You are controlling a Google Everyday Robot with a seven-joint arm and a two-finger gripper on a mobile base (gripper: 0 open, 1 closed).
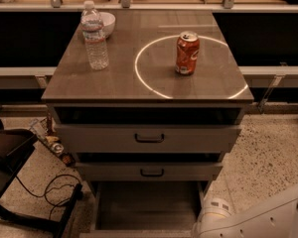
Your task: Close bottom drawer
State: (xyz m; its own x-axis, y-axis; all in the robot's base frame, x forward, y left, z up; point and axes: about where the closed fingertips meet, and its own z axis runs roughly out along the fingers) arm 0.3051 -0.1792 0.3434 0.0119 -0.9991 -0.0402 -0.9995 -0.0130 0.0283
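Observation:
The bottom drawer [148,206] stands pulled far out under the cabinet; its plain deep box interior shows, and its front sits at the bottom edge of the view with its handle hidden. My white arm [248,219] comes in from the lower right, and its rounded end lies against the drawer's right side near the front corner. The gripper itself is out of view below the frame edge.
The middle drawer [152,172] and the top drawer [149,138] stick out slightly above. On the cabinet top [114,83] stand a water bottle [95,36], a white bowl [108,23] and an orange can [187,53]. A dark chair [10,152] and cables [54,187] are on the floor at left.

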